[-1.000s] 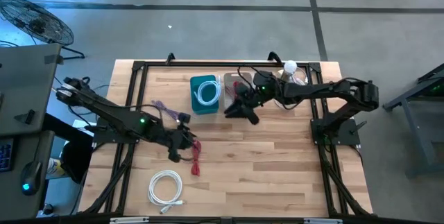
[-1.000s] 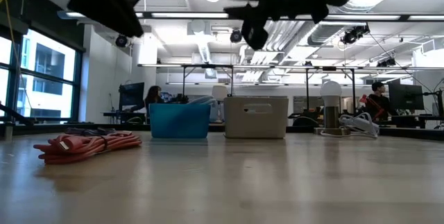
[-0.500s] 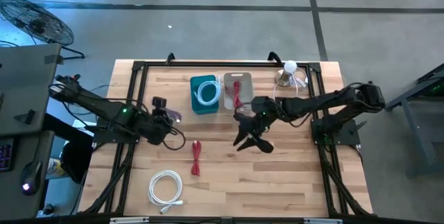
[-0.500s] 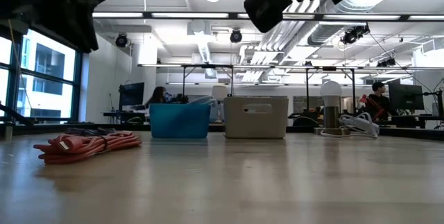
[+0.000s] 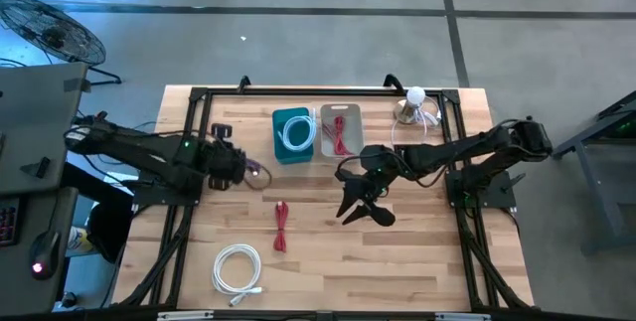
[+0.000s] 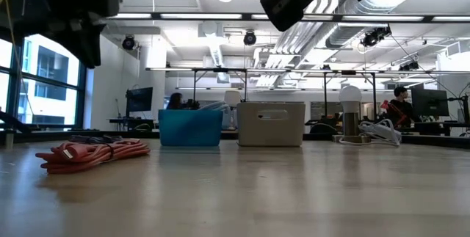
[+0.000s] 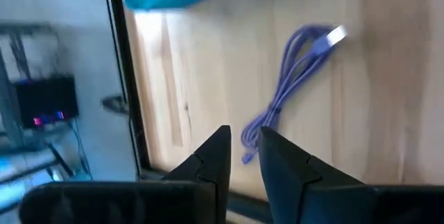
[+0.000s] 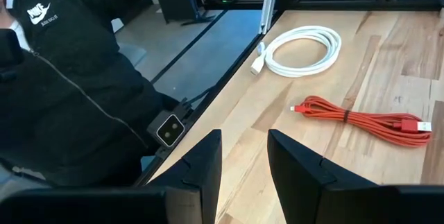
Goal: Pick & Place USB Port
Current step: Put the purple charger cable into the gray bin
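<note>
Showing at the left wrist: purple cable (image 7: 295,78); low view misses it.

At centre right of the high view, we see the right gripper (image 5: 360,208) with fingers (image 8: 298,172) parted, empty. At centre left, the left gripper (image 5: 238,165) has fingers (image 7: 211,158) slightly apart, empty.
</note>
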Controlling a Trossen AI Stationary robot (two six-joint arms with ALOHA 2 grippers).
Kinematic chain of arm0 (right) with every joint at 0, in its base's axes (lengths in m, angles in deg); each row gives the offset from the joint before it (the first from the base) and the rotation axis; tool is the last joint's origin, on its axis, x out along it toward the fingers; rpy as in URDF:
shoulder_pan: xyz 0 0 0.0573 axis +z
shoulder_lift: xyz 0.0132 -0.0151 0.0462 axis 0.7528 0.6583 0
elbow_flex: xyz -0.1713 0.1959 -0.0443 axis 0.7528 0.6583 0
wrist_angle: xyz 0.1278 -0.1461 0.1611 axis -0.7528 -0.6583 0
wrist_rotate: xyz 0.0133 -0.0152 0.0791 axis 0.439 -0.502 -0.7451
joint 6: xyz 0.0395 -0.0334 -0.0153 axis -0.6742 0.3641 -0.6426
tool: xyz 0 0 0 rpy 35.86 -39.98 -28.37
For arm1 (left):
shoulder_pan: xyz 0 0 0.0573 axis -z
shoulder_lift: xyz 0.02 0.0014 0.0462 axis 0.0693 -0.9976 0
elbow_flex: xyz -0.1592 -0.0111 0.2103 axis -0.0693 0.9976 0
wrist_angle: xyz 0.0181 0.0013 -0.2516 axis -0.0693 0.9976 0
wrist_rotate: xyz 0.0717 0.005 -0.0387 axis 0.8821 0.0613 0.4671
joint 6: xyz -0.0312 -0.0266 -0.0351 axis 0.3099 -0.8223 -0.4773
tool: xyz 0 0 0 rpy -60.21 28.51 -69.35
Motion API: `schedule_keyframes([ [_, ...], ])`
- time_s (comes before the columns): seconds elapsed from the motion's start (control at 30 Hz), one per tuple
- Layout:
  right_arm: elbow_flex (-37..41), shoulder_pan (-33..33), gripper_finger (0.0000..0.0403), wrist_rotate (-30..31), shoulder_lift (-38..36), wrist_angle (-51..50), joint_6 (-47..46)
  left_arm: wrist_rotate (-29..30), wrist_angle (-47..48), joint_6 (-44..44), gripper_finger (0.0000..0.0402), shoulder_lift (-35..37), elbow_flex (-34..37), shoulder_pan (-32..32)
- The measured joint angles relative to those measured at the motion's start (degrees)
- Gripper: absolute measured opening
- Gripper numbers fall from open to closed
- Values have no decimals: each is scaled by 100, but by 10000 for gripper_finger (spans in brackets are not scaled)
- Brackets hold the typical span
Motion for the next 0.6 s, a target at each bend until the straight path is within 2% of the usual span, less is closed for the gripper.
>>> schedule_keyframes([
  [0.27,0,-4,110,7,2,-5,4,-717,72,1135,72,0,0,-1270],
  [0.6,0,-4,110,107,4,-41,103,-2251,-237,2592,72,2,0,-2483],
])
